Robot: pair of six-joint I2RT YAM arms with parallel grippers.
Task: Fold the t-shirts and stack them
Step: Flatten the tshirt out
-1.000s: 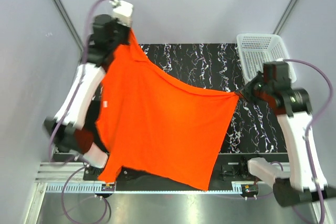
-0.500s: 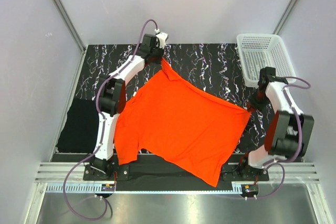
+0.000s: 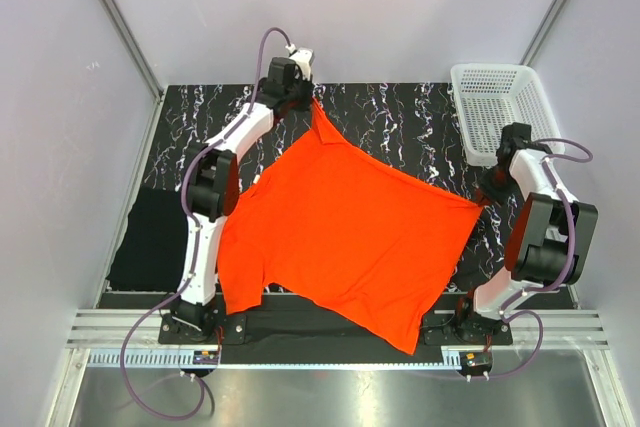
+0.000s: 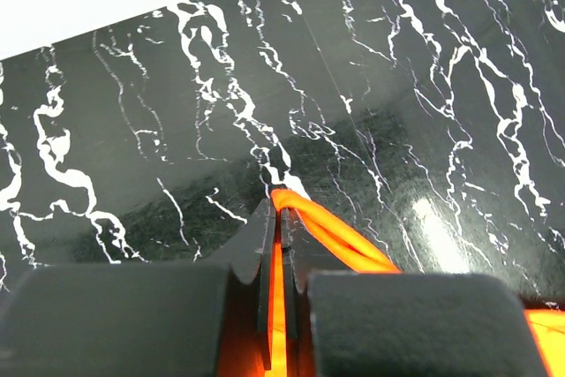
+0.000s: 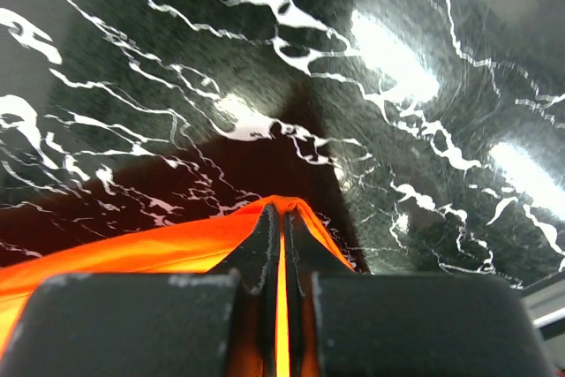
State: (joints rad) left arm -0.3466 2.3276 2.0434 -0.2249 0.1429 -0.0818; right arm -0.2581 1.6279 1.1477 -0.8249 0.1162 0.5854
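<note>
Your left fingers (image 4: pixel 254 249) and right fingers (image 5: pixel 256 249) each clamp tight on a corner of the soft orange-red cloth t-shirt (image 3: pixel 345 237), spread across the black white-veined marbled counter (image 3: pixel 400 127) near a folded black rectangular shirt (image 3: pixel 150 242).

Shirt (image 3: pixel 350 237) vivid orange-red – 2nd shirt (image 3: pixel 147 242) plain blk; mat (image 3: pixel 400 127) blk w/ white veins; basket (image 3: pixel 497 107) white mesh.

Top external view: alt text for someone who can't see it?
An orange-red t-shirt is spread over the marbled mat, the left gripper pinching its far corner, the right gripper its right corner. A folded black t-shirt lies at left; a white basket at far right.
</note>
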